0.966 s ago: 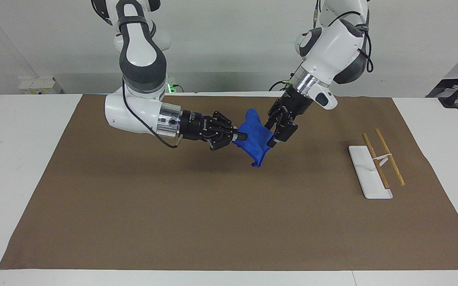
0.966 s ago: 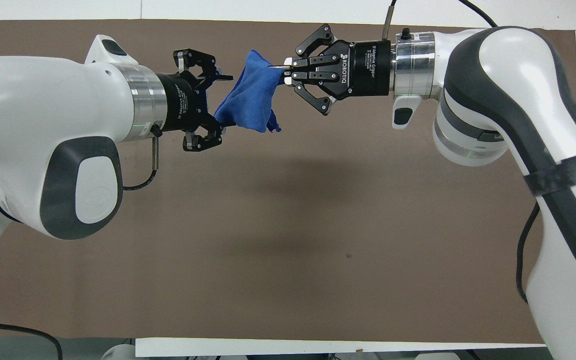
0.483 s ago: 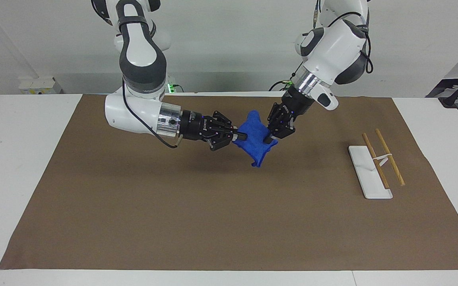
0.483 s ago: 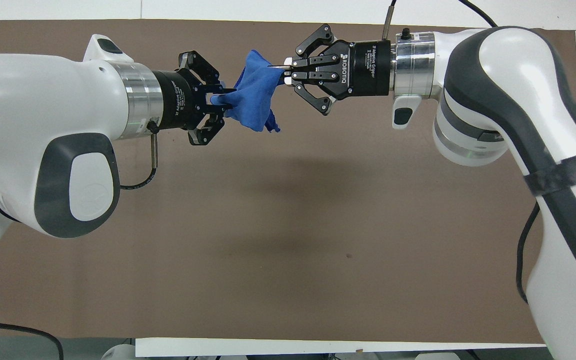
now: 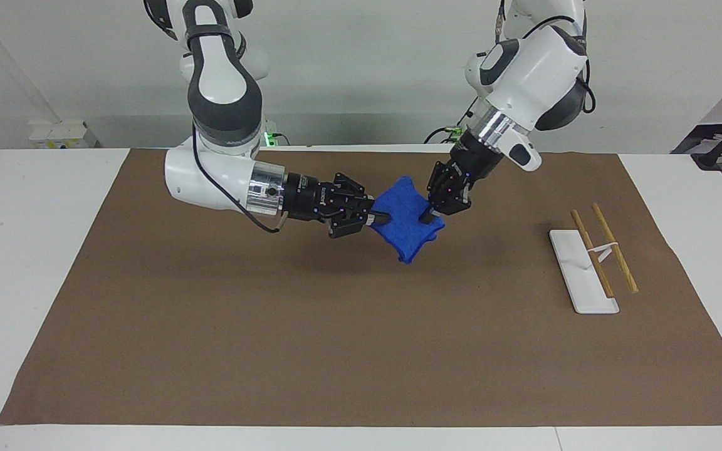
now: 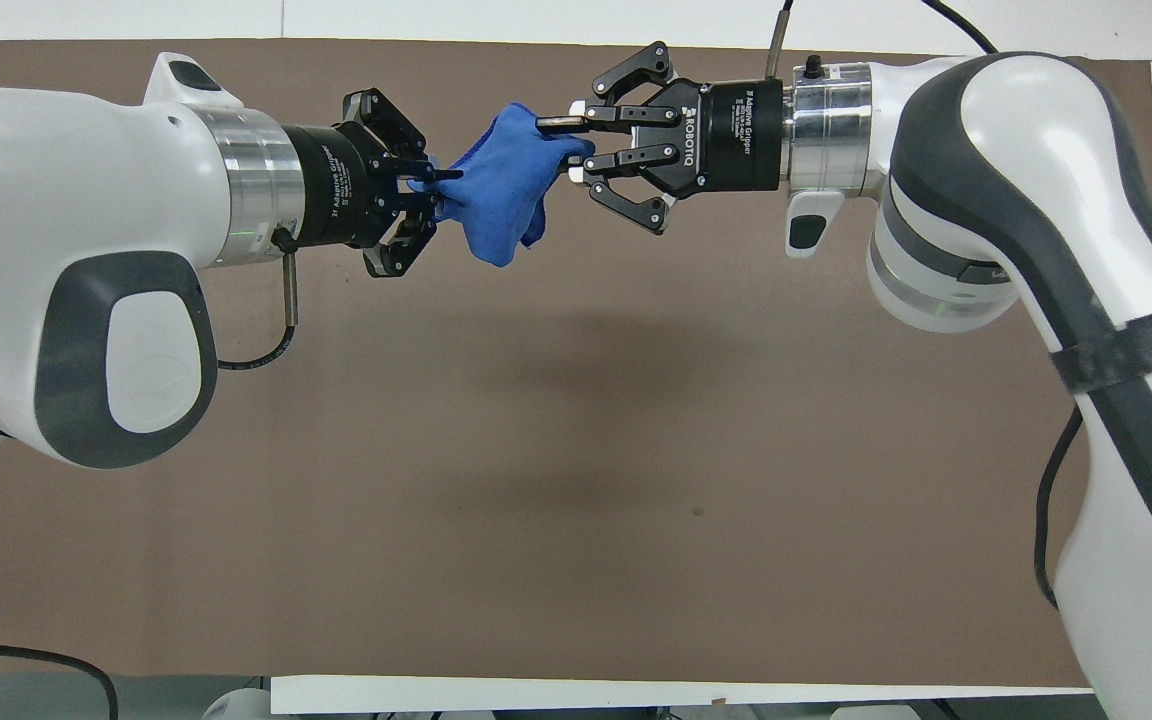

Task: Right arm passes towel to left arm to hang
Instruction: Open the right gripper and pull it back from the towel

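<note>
The bright blue towel (image 5: 406, 230) (image 6: 501, 190) hangs bunched in the air over the brown mat, between the two grippers. My left gripper (image 5: 427, 217) (image 6: 433, 183) is shut on the towel's edge at the left arm's end. My right gripper (image 5: 381, 217) (image 6: 557, 143) is at the towel's other edge. Its fingers (image 6: 548, 122) stand apart, with a fold of cloth still lying between them. My right arm reaches in roughly level and my left arm slants steeply down over the part of the mat nearest the robots.
A rack with a white base (image 5: 571, 260) and two wooden rods (image 5: 615, 249) stands on the brown mat (image 5: 273, 326) toward the left arm's end of the table. White tabletop (image 5: 29, 263) borders the mat.
My left gripper has closed on the towel's edge. My right gripper's fingers have parted from the cloth. The towel has bunched and lifted a little toward the left gripper.
</note>
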### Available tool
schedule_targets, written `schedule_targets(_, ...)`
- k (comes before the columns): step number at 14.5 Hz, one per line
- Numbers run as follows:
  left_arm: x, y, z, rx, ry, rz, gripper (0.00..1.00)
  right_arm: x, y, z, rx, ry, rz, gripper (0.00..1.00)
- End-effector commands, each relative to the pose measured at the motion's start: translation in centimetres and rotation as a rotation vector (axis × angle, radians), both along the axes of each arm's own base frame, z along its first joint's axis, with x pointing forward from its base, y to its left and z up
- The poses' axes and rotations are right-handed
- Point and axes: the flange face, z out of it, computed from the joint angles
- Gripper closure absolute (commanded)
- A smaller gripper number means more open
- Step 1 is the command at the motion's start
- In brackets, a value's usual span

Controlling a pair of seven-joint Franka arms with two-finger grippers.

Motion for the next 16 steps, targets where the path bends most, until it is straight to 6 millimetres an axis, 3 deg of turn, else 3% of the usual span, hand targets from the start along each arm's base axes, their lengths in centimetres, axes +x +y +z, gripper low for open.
schedule_targets(1, 0.2, 0.3, 0.4, -0.006, 0.028, -0.003, 0.92, -0.6, -0.7, 1.3, -0.052, -0.116, 0.003, 0.0)
schedule_targets(5, 0.3, 0.6, 0.5, -0.004, 0.026, -0.003, 0.92, -1.1, -1.3, 1.8, -0.218, -0.299, 0.103, 0.0)
schedule_targets(9, 0.4, 1.5, 0.1, 0.049, -0.018, -0.116, 0.92, -1.7, -2.8, 0.7, -0.597, -0.619, 0.406, 0.0)
schedule_targets(12, 0.6, 2.5, -0.3, 0.097, -0.061, -0.236, 0.92, -1.6, -5.0, -0.7, -0.827, -0.751, 0.629, 0.0)
schedule_targets(16, 1.8, 6.1, -0.9, 0.128, -0.042, -0.242, 0.92, -0.9, -10.9, -1.5, -1.025, -0.785, 0.85, 0.0)
